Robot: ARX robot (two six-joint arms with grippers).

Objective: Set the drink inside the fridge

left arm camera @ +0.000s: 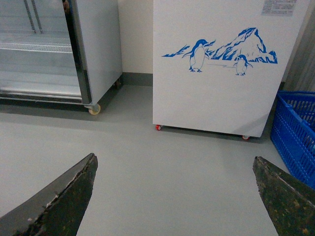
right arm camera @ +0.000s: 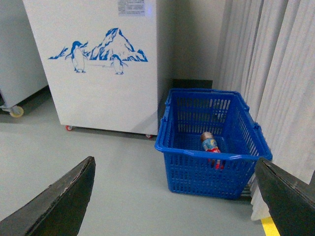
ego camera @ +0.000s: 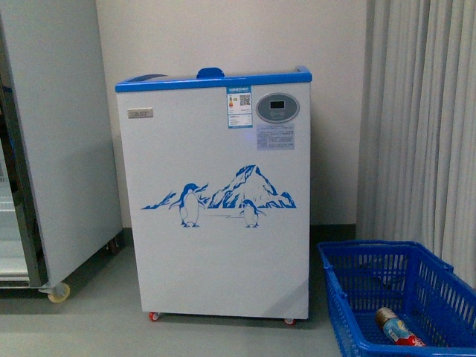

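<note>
While the left gripper (left arm camera: 173, 158) and right gripper (right arm camera: 174, 161) gape empty, the drink (right arm camera: 210, 144) lying in the basket (right arm camera: 197, 173) may roll when pinched

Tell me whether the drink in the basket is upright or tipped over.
Tipped over. The drink lies lengthwise on the floor of the blue basket, its metallic end pointing sideways rather than up.
</note>
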